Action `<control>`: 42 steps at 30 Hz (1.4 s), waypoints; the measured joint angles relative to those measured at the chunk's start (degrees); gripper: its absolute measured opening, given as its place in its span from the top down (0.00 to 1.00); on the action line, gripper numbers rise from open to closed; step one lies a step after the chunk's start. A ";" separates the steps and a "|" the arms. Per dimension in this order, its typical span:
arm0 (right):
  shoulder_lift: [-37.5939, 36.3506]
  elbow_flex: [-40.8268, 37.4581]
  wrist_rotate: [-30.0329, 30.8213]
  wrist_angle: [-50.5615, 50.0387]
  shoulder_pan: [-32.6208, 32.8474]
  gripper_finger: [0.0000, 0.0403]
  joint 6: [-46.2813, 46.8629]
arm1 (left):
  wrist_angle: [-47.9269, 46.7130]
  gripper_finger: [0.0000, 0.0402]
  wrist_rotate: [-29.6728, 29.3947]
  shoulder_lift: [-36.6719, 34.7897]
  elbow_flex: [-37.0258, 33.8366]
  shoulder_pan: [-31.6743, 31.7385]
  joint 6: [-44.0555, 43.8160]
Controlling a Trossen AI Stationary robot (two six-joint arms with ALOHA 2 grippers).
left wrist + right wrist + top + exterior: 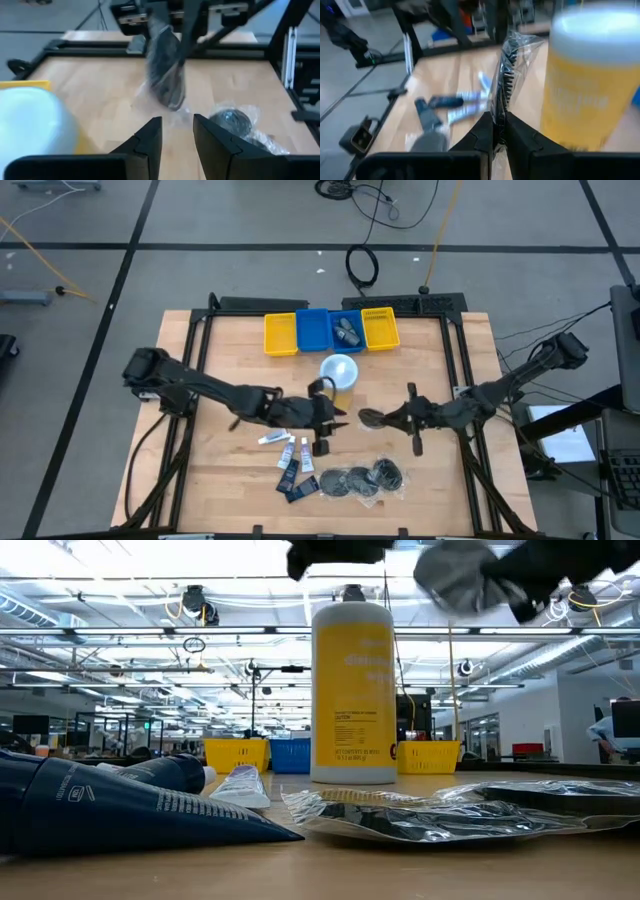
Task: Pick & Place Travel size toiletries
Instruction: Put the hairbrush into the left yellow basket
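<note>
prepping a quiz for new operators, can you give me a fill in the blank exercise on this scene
1. The right tool is shut on a round dark packet wrapped in clear ____.
2. The yellow bottle stands upright, capped with a ____ lid.
3. The left tool holds ____.
4. In the row of bins, grey packets already lie in a ____ bin.

Missing words: plastic; white; nothing; blue

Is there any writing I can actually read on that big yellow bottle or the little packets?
"LOTION": faint, on the yellow bottle; that is my best reading.
The bottle's larger lettering and small print: too blurred to read.
Navy tube: a small round logo, unreadable.
Clear packets: no text visible.
</note>
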 joint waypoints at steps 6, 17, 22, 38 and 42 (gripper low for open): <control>-0.60 0.02 0.09 9.43 -0.16 0.95 -11.47 | 5.68 0.72 -1.52 -4.82 -6.10 1.00 0.85; 1.53 0.06 -0.06 16.95 -4.83 0.95 -18.56 | 21.50 0.72 2.09 -7.17 -12.51 2.82 2.46; 2.45 0.07 -1.43 17.80 -6.16 0.95 -18.67 | 21.89 0.72 2.15 -7.15 -12.61 2.94 2.45; 4.23 0.07 -3.31 19.96 -6.89 0.95 -19.29 | 23.88 0.43 2.70 -7.15 -12.61 3.69 0.67; 4.23 0.07 -3.50 20.39 -6.91 0.95 -19.30 | 25.30 0.37 2.22 -7.16 -12.61 3.95 0.86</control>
